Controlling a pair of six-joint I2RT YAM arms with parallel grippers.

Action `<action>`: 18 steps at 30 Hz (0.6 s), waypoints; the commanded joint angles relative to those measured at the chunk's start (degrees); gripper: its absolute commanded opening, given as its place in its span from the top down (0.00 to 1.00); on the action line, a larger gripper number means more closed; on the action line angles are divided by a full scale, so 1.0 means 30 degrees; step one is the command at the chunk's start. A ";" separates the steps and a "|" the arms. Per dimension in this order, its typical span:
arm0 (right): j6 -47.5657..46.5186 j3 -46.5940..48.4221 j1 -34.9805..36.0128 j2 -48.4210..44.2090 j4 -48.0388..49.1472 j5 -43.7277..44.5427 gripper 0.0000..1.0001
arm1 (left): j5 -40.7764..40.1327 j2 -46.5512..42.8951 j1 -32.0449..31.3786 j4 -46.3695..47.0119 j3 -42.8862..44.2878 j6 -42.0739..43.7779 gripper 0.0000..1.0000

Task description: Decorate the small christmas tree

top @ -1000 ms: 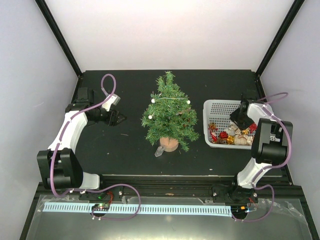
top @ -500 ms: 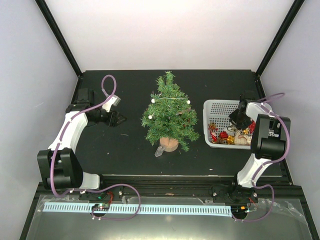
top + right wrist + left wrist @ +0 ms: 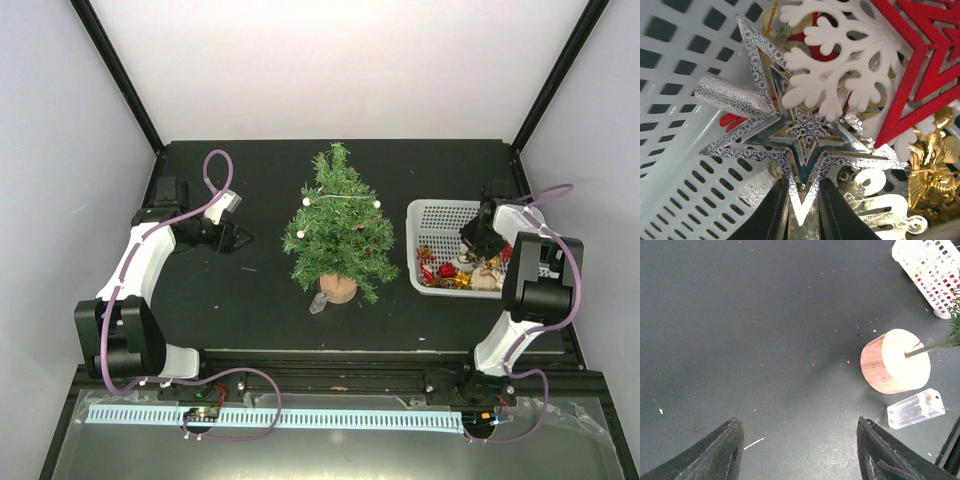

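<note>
My right end effector point(image 3: 803, 200) has shifted slightly over the white basket point(image 3: 432, 212), and its jaws have narrowed. They now pinch the lower point of the silver star point(image 3: 800, 145).

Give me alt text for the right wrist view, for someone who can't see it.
Two dark jaws flank the bottom point of a silver star lying in a white basket; whether they grip it is unclear. A white snowflake, a red star and gold ornaments are piled against it.
</note>
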 commanded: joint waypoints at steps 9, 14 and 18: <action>0.0147 -0.0543 -0.0087 -0.3062 -0.0487 0.0577 0.84 | 0.0588 -0.0330 -0.0039 -0.0105 0.0414 0.0329 0.37; 0.0132 -0.0776 -0.0117 -0.3866 -0.0771 0.0106 0.84 | 0.0770 -0.0462 -0.0059 -0.0502 0.0590 0.0412 0.37; 0.0019 -0.1011 -0.0104 -0.4468 -0.0968 -0.0310 0.84 | 0.0889 -0.0646 -0.0052 -0.0770 0.0569 0.0530 0.37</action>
